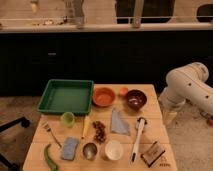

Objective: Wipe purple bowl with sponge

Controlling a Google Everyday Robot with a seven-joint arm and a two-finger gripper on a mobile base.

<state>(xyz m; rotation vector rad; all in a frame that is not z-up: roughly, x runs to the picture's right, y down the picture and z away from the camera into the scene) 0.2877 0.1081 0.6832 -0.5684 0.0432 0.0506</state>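
Two bowls sit at the tabletop's far side, purple bowl right of orange bowl.
Cloth lies between it and the sponge; pincer hangs beyond the right edge, grip impossible to tell.

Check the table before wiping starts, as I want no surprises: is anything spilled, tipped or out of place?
Nothing stands out. The purple bowl sits upright beside the orange bowl, the sponge lies flat near the front edge of the table, and no spill shows. The gripper hangs beyond its right edge, touching neither.
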